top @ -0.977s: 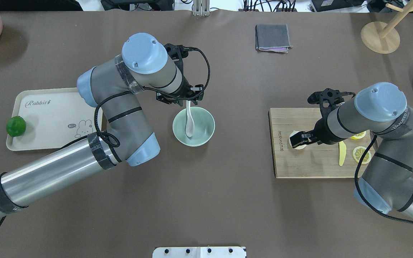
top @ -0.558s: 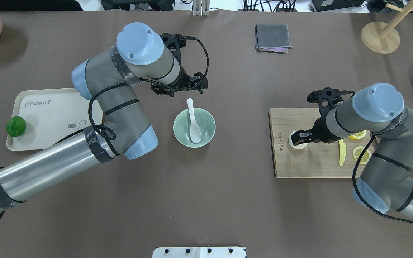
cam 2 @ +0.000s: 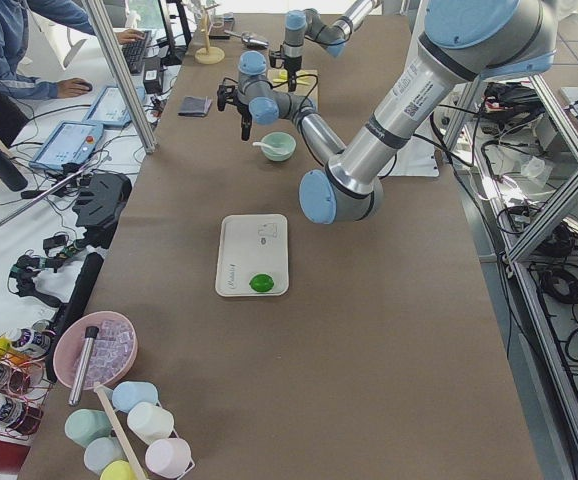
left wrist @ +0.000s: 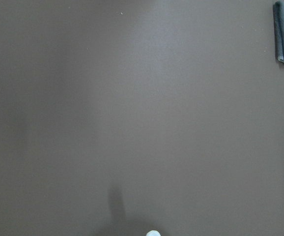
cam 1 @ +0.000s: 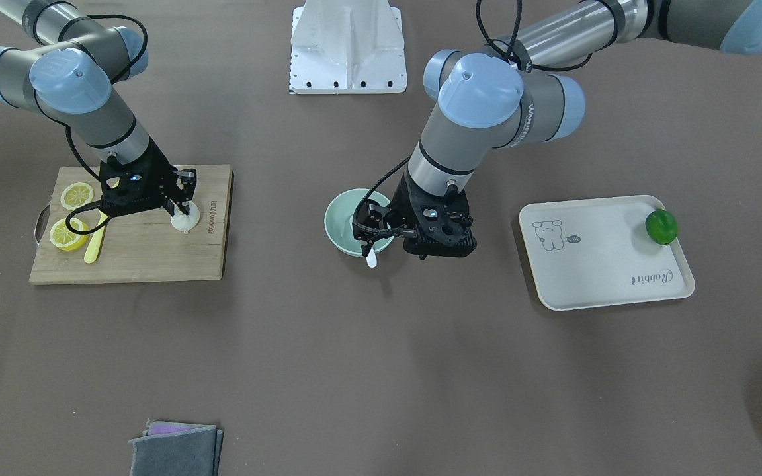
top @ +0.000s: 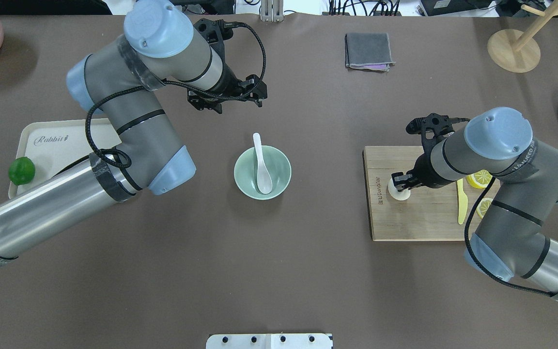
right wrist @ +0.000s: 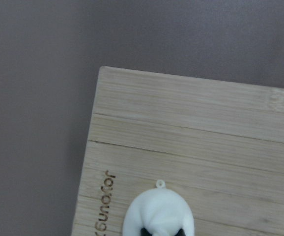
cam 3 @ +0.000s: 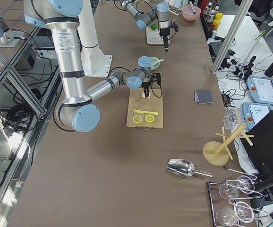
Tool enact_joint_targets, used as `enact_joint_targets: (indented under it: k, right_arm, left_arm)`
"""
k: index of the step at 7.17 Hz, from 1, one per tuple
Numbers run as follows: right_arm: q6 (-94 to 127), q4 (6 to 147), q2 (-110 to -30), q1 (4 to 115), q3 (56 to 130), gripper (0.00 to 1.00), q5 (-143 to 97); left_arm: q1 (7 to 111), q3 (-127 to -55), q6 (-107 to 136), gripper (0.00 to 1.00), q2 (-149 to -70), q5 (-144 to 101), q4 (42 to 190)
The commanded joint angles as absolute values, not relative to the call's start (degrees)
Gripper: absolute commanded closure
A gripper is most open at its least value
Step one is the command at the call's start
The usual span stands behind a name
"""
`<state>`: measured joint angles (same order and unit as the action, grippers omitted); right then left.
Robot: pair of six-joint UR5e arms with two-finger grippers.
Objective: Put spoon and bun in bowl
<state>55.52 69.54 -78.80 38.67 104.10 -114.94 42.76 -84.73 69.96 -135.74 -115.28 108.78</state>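
The spoon (top: 262, 167) lies in the bowl (top: 241, 170) at mid-counter, its handle jutting over the rim toward the far edge. The left hand (top: 225, 99) hangs released beyond it, nearer that edge. Toward the counter's right end, the right hand (top: 399, 184) is clenched on the bun (top: 400, 195), which sits near the inner edge of the board (top: 419, 223). A wide stretch of counter (top: 327, 194) lies between board and bowl.

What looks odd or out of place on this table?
Nothing is spilled or broken. The only mildly odd thing is the spoon: it lies in the bowl with its handle poking over the rim. The right claw just pinches the bun.
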Motion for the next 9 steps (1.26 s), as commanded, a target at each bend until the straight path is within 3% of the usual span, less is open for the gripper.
enact_joint_targets:
  k: [1,4,6,7,8,9]
  right_arm:
    - [60.78,70.31,-76.23,38.58,106.25,1.0,-115.31]
    - [77.32,76.96,-59.83,29.21,105.31,1.0,-106.13]
    - [83.13,78.31,-47.52,26.81,94.54,1.0,-102.84]
    - [83.06,78.14,-46.16,26.72,92.31,0.91,-102.05]
    - [83.14,78.13,-46.58,26.63,92.46,0.01,-101.61]
    - [82.27,78.05,-48.24,26.8,93.77,0.0,-101.69]
  left_arm:
    - [49.09,-88.57,63.87,0.02,-131.34,-124.04,108.63]
    - [59.38,-95.01,42.6,0.02,-114.74,-132.87,108.63]
    - [62.57,-94.66,36.67,0.02,-111.81,-134.47,108.55]
    - [62.58,-94.48,36.65,0.02,-111.71,-134.39,108.54]
    - [62.58,-94.66,36.65,0.02,-111.71,-134.38,108.28]
    - [62.58,-94.4,36.65,0.02,-111.36,-134.38,108.28]
